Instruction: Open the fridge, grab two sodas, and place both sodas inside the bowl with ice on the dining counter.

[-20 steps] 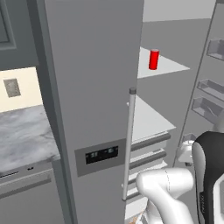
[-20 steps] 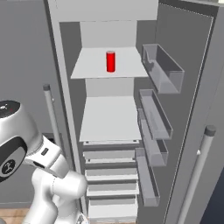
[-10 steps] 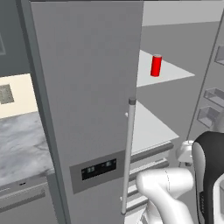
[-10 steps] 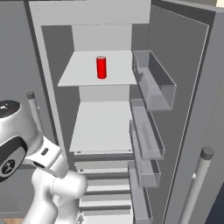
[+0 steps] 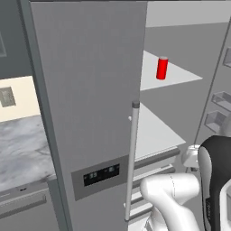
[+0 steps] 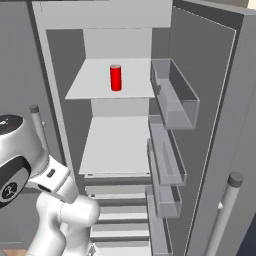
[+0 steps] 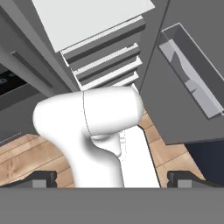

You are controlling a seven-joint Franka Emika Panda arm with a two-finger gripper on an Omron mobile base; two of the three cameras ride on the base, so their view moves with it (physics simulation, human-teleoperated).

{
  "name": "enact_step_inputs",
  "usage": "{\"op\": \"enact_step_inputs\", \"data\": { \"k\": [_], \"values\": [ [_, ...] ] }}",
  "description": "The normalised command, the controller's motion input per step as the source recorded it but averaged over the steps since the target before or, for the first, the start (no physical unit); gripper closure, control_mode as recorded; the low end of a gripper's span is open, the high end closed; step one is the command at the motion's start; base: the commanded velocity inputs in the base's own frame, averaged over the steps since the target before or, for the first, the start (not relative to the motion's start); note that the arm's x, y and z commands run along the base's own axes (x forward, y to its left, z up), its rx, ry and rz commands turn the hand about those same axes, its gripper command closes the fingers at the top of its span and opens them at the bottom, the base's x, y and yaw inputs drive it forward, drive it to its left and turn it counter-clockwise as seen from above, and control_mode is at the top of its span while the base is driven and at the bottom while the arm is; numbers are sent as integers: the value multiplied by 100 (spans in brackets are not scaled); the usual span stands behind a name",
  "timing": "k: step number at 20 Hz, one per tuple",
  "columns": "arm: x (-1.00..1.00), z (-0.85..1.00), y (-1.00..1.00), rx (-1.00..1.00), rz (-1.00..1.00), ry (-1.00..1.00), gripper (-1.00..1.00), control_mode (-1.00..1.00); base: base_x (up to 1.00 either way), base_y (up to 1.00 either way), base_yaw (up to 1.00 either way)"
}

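Jaws spread wide, gripper (image 7: 112, 179) holds nothing; base has closed in on fridge (image 6: 210, 100), 1 red can (image 6: 116, 77) looming larger.

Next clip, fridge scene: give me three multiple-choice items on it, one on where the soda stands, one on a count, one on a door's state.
1. Where is the red can?
A. upper shelf
B. door bin
C. drawer

2. How many sodas show inside the fridge?
A. none
B. one
C. three

3. The door with the bins is:
A. shut
B. open
C. removed

Answers: 1 A, the can stands upright on the upper shelf. 2 B, the red can is the one soda seen inside. 3 B, that door is swung wide, its bins facing inward.
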Motion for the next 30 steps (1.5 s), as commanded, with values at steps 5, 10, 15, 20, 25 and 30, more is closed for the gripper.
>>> {"op": "enact_step_inputs", "data": {
  "k": [5, 10, 15, 20, 25, 30],
  "values": [
    [0, 0, 0, 0, 0, 0, -100, 100, 54, -17, 0],
    [0, 0, 0, 0, 0, 0, -100, 100, 43, -12, 2],
    [-1, 20, -17, 1, 4, -35, -100, -100, 0, 0, 0],
    [-6, 50, -16, 0, 6, -50, -100, -100, 0, 0, 0],
    [6, 61, 0, 0, 0, -42, -100, -100, 0, 0, 0],
    [28, 49, 2, -2, 0, -29, -100, -100, 0, 0, 0]
  ]
}}
